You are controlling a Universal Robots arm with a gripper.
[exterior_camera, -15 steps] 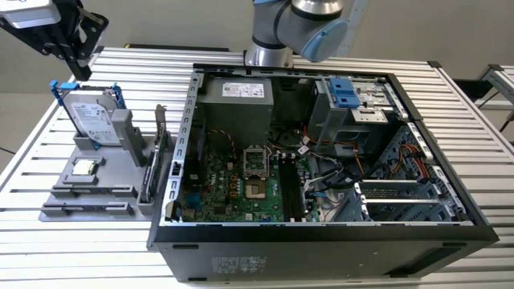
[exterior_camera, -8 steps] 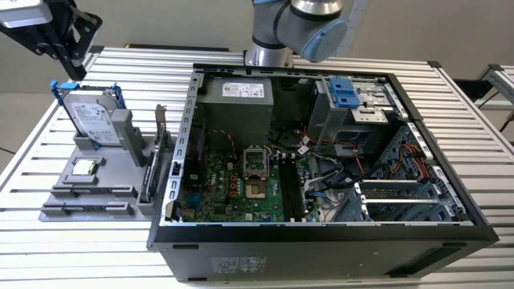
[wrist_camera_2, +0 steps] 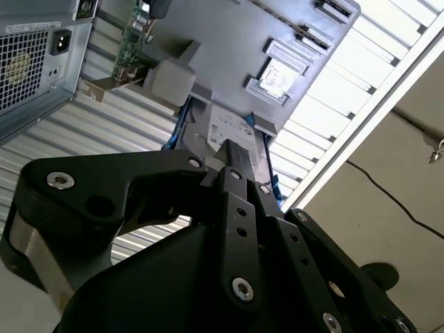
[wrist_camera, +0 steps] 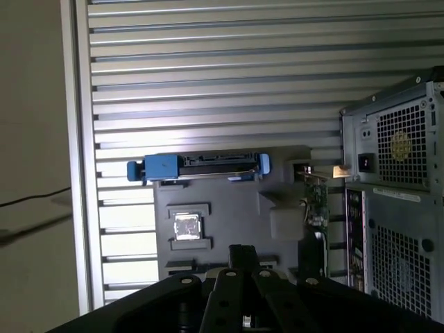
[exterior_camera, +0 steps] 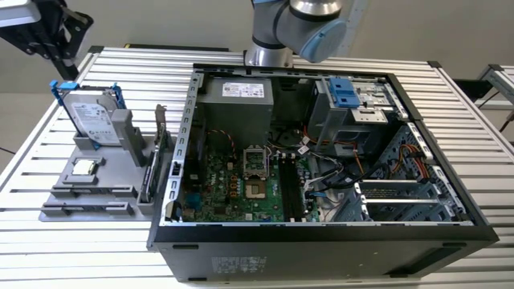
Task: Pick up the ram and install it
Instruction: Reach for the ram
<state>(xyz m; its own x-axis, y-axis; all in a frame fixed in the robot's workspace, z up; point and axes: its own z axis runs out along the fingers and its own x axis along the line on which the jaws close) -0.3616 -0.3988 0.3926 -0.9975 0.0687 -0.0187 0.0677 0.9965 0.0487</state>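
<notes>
The ram looks like the thin stick standing on edge in the grey fixture's [exterior_camera: 96, 180] slot [exterior_camera: 148, 180], beside the taller card with a metal bracket [exterior_camera: 165, 150]. I cannot make it out in the wrist views. My black gripper [exterior_camera: 64, 63] hangs high above the fixture's far end, near the hard drive [exterior_camera: 90, 117]. In both wrist views its fingertips [wrist_camera: 243, 255] [wrist_camera_2: 232, 158] sit together with nothing between them. The black slots [exterior_camera: 293, 192] on the motherboard [exterior_camera: 233, 186] lie inside the open case.
The open computer case [exterior_camera: 321, 235] fills the middle of the slatted metal table [exterior_camera: 80, 253]. The fixture also holds a blue-framed hard drive [wrist_camera: 201, 166] and a square chip [wrist_camera: 186, 227]. Cables and drive bays [exterior_camera: 353, 99] crowd the case's far side. Table edge [wrist_camera: 80, 173] lies beyond the fixture.
</notes>
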